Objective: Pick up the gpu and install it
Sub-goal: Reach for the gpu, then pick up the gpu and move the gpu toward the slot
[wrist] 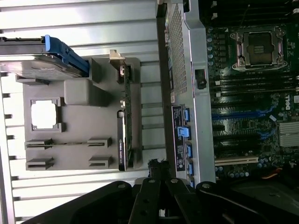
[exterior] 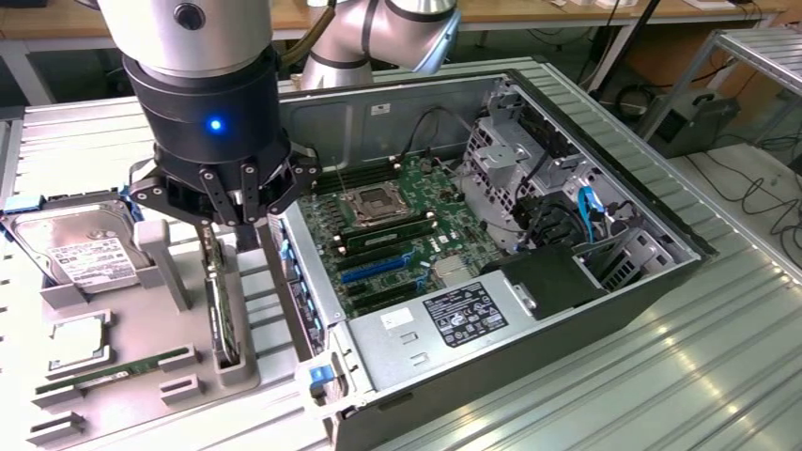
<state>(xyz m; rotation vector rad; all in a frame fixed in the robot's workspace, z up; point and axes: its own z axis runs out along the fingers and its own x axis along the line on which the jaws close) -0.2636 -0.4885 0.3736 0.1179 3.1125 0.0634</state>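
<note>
Tool [exterior: 239,222] pressed together on nothing, hovering just above the thin black gpu card with silvery end bracket [exterior: 225,310], which stands on edge in the grey moulded holder [exterior: 138,352]; I judge a clean pick needs it spread and centred over that edge

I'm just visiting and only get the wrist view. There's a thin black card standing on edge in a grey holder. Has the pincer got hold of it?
Observer: It seems not. In the exterior view the black metal pincer hangs shut above one end of the thin black card with its metal bracket, which stands in the grey plastic holder.
Operator: What's the thing with the blue handle?
Observer: A boxy silver hard drive; its broad face carries a white label.
Operator: Is the arm switched on?
Observer: A small blue light glows on the arm's black wrist section above the pincer.
</note>
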